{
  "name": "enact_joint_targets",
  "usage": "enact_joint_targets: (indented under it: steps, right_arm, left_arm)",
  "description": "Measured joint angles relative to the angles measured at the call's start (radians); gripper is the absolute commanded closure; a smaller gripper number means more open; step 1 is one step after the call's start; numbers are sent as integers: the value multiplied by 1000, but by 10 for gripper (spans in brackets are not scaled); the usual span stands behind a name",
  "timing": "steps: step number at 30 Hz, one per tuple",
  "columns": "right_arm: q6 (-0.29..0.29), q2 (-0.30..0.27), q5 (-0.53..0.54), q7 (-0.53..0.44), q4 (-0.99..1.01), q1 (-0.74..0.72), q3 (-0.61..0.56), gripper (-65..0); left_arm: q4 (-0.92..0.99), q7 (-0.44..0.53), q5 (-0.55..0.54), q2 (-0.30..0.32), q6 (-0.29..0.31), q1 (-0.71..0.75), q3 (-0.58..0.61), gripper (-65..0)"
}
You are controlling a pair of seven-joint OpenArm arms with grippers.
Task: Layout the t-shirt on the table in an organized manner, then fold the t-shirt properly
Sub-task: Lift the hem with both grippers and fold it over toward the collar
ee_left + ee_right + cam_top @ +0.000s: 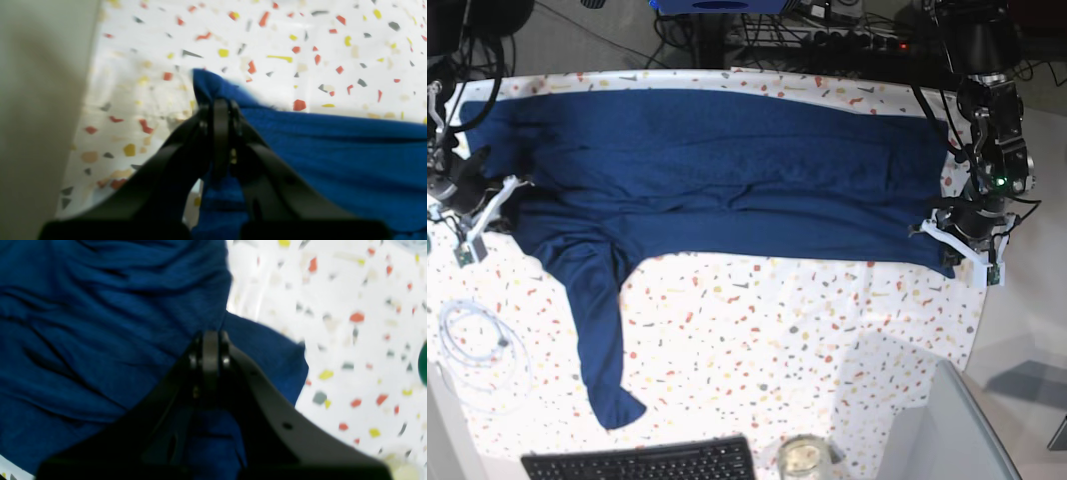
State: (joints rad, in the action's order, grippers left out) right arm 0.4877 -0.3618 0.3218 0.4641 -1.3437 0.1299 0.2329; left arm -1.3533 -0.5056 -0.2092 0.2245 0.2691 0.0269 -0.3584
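Observation:
The navy t-shirt (727,170) lies spread wide across the far half of the table (807,320), folded lengthwise, with one sleeve (597,320) trailing toward the near edge. At the right end of the cloth in the base view, my left gripper (944,243) is shut on the t-shirt's corner; the left wrist view shows the closed fingertips (220,110) pinching a fold of t-shirt (333,150). At the left end my right gripper (499,196) is shut on the t-shirt's edge, its tips (210,340) buried in the t-shirt (100,323).
A black keyboard (642,462) and a glass jar (802,457) sit at the near edge. A coiled white cable (475,340) lies at the near left. A grey box (952,430) stands at the near right corner. Cables and equipment crowd the floor beyond the far edge.

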Motion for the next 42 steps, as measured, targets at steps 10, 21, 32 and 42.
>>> enact_joint_targets:
  steps: [10, 21, 32, 42]
  right_arm:
    - [0, 56, -8, 116, 7, 36, 109, 0]
    - [0, 84, -7, 112, 81, 59, 111, 0]
    - [0, 60, -8, 113, 85, 26, 110, 0]
    - [0, 7, -8, 114, 82, 26, 110, 0]
  left_arm:
    - [-18, 1, -1, -34, 4, 84, -8, 0]
    - [-12, 1, 0, -40, 0, 136, -6, 0]
    - [-55, 0, 0, -39, 0, 184, -7, 0]
    - [-66, 0, -1, -39, 2, 181, -7, 0]
